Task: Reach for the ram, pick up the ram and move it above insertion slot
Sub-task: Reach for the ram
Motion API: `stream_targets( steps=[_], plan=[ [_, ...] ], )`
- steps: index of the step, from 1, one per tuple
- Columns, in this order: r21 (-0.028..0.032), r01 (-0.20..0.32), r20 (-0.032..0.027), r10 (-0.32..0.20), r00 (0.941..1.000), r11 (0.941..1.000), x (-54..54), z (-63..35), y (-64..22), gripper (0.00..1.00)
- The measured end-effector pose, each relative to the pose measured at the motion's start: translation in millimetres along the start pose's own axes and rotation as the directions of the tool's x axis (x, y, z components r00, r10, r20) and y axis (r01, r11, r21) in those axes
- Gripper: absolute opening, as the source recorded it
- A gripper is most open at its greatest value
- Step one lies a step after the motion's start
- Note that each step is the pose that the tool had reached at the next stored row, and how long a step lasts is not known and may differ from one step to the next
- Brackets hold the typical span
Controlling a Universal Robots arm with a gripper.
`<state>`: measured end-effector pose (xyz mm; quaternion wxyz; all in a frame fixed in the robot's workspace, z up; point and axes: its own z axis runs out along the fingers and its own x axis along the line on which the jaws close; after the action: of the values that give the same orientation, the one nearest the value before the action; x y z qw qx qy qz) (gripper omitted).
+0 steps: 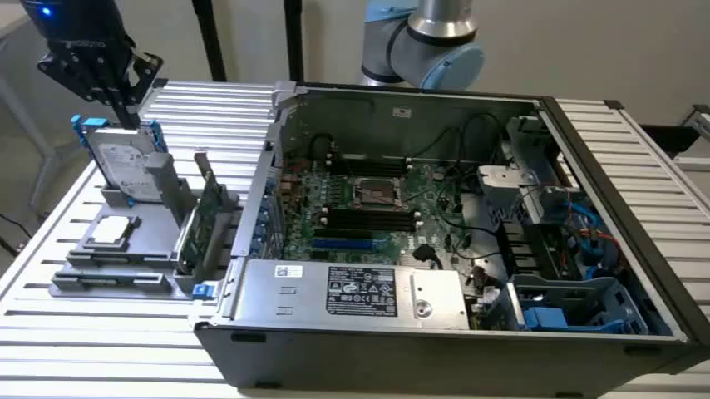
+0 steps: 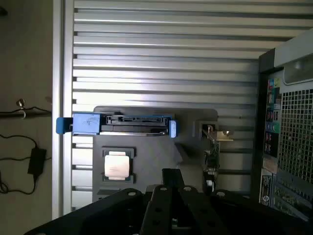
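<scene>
As the claw overhangs the hard drive, a motherboard shows.

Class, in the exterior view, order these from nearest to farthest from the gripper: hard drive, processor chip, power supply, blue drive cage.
1. Hard drive, upright just below the gripper.
2. Processor chip, flat on the grey holder.
3. Power supply, inside the computer case, along its near wall.
4. Blue drive cage, in the case corner at the exterior view's right.
</scene>
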<state>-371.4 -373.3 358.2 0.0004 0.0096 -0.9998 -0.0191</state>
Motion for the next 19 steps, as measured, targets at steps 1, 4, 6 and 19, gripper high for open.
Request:
stream_targets(
  steps=[1,4,6,19],
  plan=[
    [0.0,0.0,0.0,0.0,1.0,1.0,0.0,0.0,0.0,0.11],
    [0.0,0.0,0.0,0.0,1.0,1.0,0.0,0.0,0.0,0.11],
    [0.0001,0.0,0.0,0.0,1.0,1.0,0.0,0.0,0.0,0.11],
    [-0.0002,0.0,0.0,0.0,1.0,1.0,0.6,-0.5,-31.8,0.11]
  ],
)
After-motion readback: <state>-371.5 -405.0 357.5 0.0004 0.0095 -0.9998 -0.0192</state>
